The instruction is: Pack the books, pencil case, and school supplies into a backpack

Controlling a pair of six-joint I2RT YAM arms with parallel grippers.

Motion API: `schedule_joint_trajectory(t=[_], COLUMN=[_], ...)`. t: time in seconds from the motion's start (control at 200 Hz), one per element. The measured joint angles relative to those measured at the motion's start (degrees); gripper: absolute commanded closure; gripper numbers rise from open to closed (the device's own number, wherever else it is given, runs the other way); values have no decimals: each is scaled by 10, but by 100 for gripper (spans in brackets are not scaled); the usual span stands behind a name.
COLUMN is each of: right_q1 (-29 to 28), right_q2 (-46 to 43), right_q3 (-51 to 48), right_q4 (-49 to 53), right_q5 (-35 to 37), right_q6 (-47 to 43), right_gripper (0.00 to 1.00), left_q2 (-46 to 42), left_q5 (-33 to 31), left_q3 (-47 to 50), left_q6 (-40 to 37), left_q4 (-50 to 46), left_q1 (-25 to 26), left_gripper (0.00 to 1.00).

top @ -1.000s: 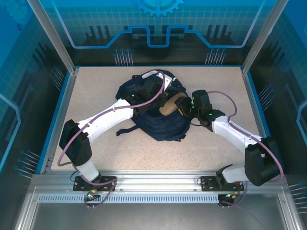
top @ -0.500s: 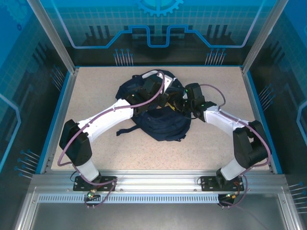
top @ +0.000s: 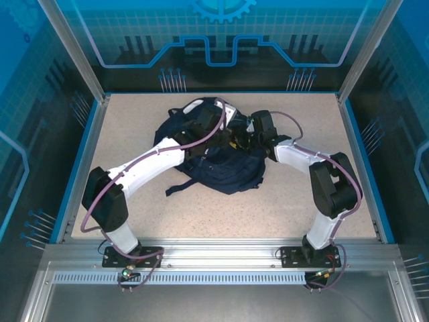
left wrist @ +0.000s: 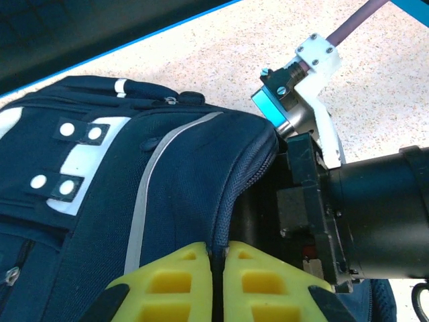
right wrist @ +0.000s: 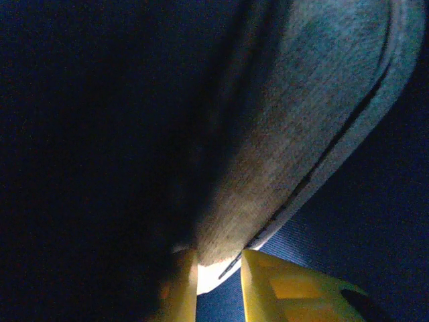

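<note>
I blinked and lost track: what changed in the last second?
The right gripper, holding the pencil case, pushed leftward into the backpack mouth, so the case is now inside. The backpack shifted slightly left. The left gripper stayed pinched on the opening's edge.

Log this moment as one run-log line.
left fingers: shut on backpack rim | right fingers: shut on pencil case, inside backpack | step: pencil case insertion
</note>
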State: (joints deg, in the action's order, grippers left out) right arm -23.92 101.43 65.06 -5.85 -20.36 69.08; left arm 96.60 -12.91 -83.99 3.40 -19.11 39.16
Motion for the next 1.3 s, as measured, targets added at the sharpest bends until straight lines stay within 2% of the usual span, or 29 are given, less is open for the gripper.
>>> schedule_joint_trajectory(t=[0.115, 0.245, 0.34, 0.515, 0.595, 0.725, 0.81, 0.93, 1.096, 1.196, 1.296], right_q1=[3, 18, 40, 60, 59, 60, 60, 63, 54, 15, -57], right_q2=[-29, -101, -130, -125, -111, -103, -115, -156, -217, -232, -233], right_q3=[-28, -56, -57, -57, -54, -53, -53, -53, -52, -48, -39], right_q4=[-2, 56, 79, 91, 96, 116, 146, 213, 309, 357, 389], right_q5=[-8, 15, 34, 53, 54, 71, 93, 137, 200, 240, 280], right_q6=[-25, -57, -70, -72, -73, -73, -80, -106, -155, -175, -182], right_gripper=[63, 56, 56, 66, 68, 68, 65, 58, 47, 42, 37], left_q2=[-11, -25, -27, -27, -27, -37, -55, -106, -183, -218, -244], left_q5=[28, 55, 72, 92, 104, 133, 149, 164, 174, 182, 196], left_q3=[16, 35, 39, 42, 42, 42, 47, 90, 195, 267, 339], left_q6=[19, 32, 41, 50, 58, 82, 103, 146, 226, 281, 335], left_q4=[9, 17, 19, 19, 19, 27, 27, 27, 27, 30, 40], left_q1=[-10, -17, -19, -19, -19, -19, -28, -61, -127, -169, -210], left_gripper=[88, 88, 88, 85, 75, 41, 30, 24, 22, 22, 21])
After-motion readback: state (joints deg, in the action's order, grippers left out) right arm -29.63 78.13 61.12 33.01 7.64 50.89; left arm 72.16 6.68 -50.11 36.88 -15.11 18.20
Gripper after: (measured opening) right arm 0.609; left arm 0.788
